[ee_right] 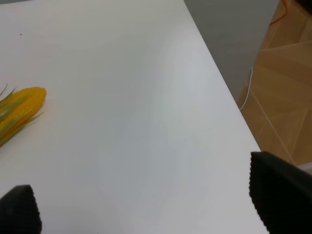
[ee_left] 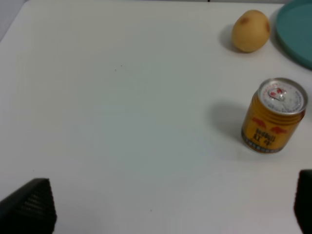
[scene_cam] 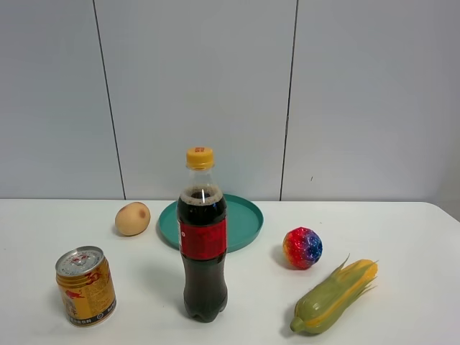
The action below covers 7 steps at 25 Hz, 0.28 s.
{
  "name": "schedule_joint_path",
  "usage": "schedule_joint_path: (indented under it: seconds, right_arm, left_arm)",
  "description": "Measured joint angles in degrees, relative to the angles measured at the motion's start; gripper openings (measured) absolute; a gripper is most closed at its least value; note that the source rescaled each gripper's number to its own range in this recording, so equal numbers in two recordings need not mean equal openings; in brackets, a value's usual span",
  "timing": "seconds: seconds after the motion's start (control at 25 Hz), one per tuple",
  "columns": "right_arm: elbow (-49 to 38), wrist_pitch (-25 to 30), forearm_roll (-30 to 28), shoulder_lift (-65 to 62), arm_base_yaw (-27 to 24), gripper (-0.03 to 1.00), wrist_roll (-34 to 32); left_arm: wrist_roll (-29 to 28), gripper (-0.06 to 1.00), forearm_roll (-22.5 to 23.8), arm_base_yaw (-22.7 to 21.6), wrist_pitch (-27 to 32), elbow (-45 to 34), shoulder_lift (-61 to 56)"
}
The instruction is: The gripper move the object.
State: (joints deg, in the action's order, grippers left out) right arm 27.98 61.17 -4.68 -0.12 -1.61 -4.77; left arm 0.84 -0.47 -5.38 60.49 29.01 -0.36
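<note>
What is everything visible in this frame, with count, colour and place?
can: 1, gold-yellow with red markings, upright, front left of the table
cola bottle: 1, dark, red label, yellow cap, upright, centre front
plate: 1, teal, behind the bottle
potato-like item: 1, tan, left of the plate
ball: 1, multicoloured, right of the bottle
corn: 1, yellow-green, front right
table: 1, white
left tool: black, open, empty
right tool: black, open, empty

Can (scene_cam: 86, 286) glossy metal; bottle (scene_cam: 202, 237) clear plastic; table (scene_cam: 402, 237) matt, smooth.
</note>
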Motion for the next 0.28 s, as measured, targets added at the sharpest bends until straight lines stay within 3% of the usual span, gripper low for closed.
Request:
schedule_joint_path:
  seconds: [0.28]
  right_arm:
    - [0.0, 0.0, 0.0, 0.0, 0.0, 0.58, 0.0]
  left_arm:
    - [0.0, 1.00, 0.0, 0.0, 0.0, 0.0, 0.0]
